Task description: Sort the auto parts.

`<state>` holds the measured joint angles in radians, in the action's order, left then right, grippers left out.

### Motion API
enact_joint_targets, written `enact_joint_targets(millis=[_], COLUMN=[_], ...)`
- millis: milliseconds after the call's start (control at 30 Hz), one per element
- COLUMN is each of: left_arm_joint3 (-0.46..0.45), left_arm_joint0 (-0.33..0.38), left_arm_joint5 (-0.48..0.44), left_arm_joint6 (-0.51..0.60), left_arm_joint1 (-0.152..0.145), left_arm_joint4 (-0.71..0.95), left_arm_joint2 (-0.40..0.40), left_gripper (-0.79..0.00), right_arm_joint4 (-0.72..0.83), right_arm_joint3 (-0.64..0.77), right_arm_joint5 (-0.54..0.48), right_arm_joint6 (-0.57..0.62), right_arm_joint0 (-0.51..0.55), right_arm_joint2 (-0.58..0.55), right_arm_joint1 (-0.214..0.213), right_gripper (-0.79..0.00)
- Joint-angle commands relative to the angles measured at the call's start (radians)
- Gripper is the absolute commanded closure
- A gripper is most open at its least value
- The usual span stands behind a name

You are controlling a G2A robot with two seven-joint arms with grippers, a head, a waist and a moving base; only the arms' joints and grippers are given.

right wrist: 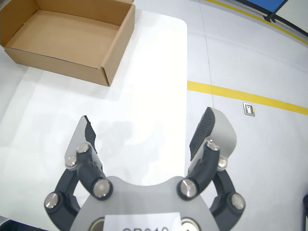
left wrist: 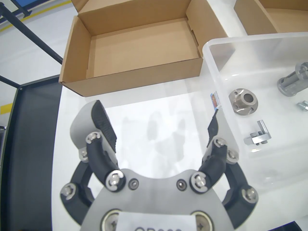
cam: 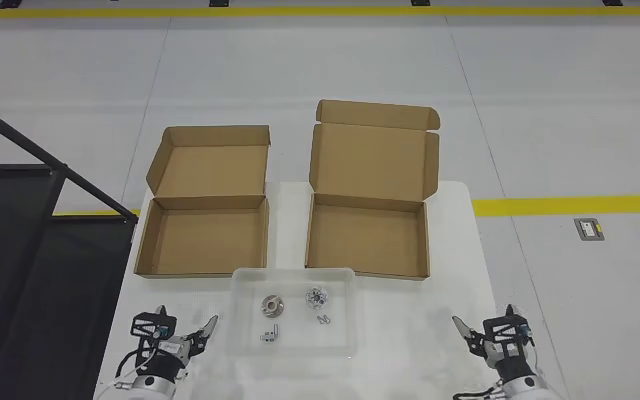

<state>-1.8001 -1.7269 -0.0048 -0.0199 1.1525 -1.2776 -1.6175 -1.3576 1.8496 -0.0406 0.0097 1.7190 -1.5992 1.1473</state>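
Both wide open, empty: left gripper (left wrist: 156,111) at tabletop's (left wrist: 144,97) front-left corner, one finger (left wrist: 214,123) just beside clear tray (left wrist: 240,40); right gripper (right wrist: 148,115) at front-right corner, touching nothing.

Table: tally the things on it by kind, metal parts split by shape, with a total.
Cardboard box: 2
Clear tray: 1
Round flange: 1
Cylindrical hub: 1
Small bolt: 2
L-shaped bracket: 1
Total: 8
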Motion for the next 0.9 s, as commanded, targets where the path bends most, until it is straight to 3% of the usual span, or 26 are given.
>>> enact_joint_targets(millis=[0, 267, 400, 533, 867], left_arm_joint3=[-0.007, -0.041, -0.054, -0.054, -0.054], left_arm_joint0=[-0.003, -0.046, -0.064, -0.064, -0.064], left_arm_joint5=[-0.012, -0.117, -0.152, -0.152, -0.152], left_arm_joint6=[-0.014, -0.102, -0.113, -0.113, -0.113], left_arm_joint1=[0.003, 0.001, 0.000, 0.000, 0.000], left_arm_joint4=[0.099, 0.205, 0.220, 0.220, 0.220], left_arm_joint2=[-0.026, -0.131, -0.157, -0.157, -0.157], left_gripper=[-0.785, -0.785, -0.785, -0.785, -0.785], right_arm_joint4=[-0.022, -0.025, -0.035, 0.070, 0.077], right_arm_joint3=[0.061, 0.234, 0.250, 0.242, 0.240], right_arm_joint5=[-0.031, -0.174, -0.214, -0.276, -0.282], right_arm_joint6=[0.034, 0.236, 0.353, 0.495, 0.509], right_arm_joint0=[-0.008, -0.103, -0.204, -0.305, -0.313], right_arm_joint2=[-0.004, 0.043, 0.120, 0.203, 0.210], right_arm_joint1=[-0.002, -0.007, -0.004, 0.003, 0.003], right_gripper=[-0.785, -0.785, -0.785, -0.785, -0.785])
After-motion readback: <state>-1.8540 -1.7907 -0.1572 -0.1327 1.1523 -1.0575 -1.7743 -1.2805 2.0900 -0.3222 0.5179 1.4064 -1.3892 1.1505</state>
